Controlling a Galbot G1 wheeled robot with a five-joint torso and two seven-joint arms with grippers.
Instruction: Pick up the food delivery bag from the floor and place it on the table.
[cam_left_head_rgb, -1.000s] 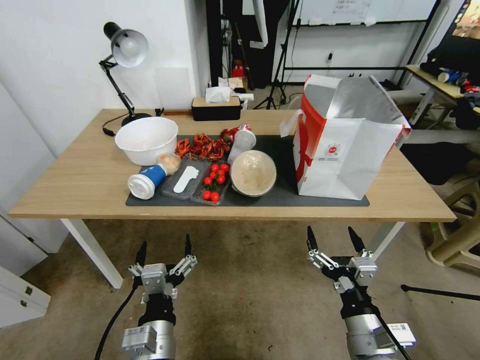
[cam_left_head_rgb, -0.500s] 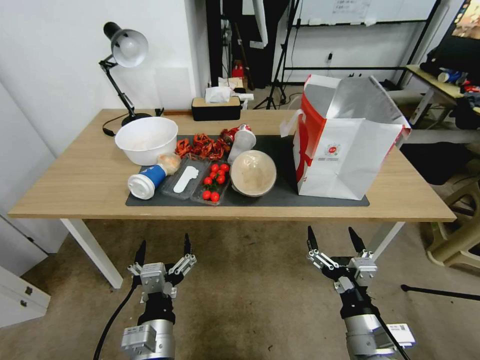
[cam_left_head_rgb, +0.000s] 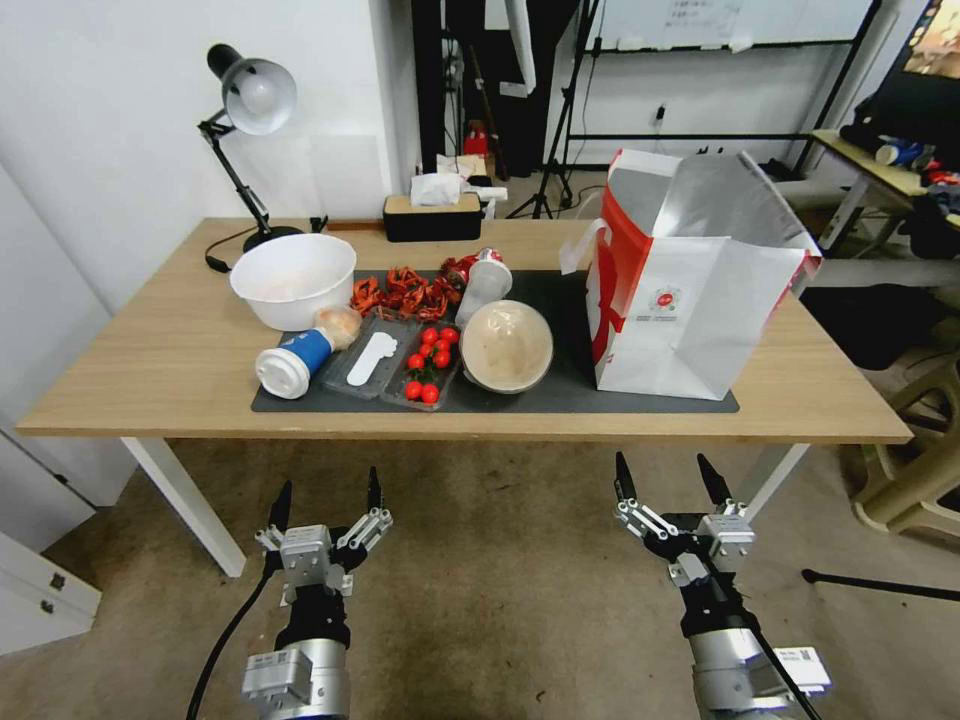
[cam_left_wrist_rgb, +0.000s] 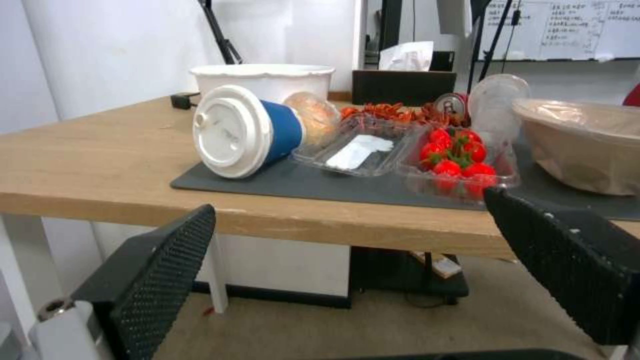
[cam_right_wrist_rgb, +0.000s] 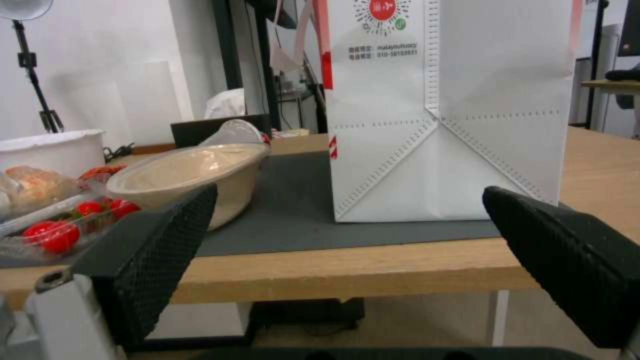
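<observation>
The food delivery bag (cam_left_head_rgb: 690, 290) stands upright on the right end of the dark grey mat on the table (cam_left_head_rgb: 150, 370), its foil-lined mouth open. In the right wrist view the food delivery bag (cam_right_wrist_rgb: 453, 115) faces me with its white side. Over the floor (cam_left_head_rgb: 500, 580) in front of the table, my left gripper (cam_left_head_rgb: 325, 492) hangs open and holds nothing. My right gripper (cam_left_head_rgb: 667, 476) is open and empty too, below the table edge in front of the bag. Neither touches the bag.
On the mat lie a white bowl (cam_left_head_rgb: 292, 278), a tipped blue cup (cam_left_head_rgb: 292, 362), a tray of cherry tomatoes (cam_left_head_rgb: 428, 365), crayfish shells (cam_left_head_rgb: 402, 293) and a lidded paper bowl (cam_left_head_rgb: 506, 345). A desk lamp (cam_left_head_rgb: 250, 100) and tissue box (cam_left_head_rgb: 432, 213) stand at the back. A cluttered desk (cam_left_head_rgb: 880, 165) is far right.
</observation>
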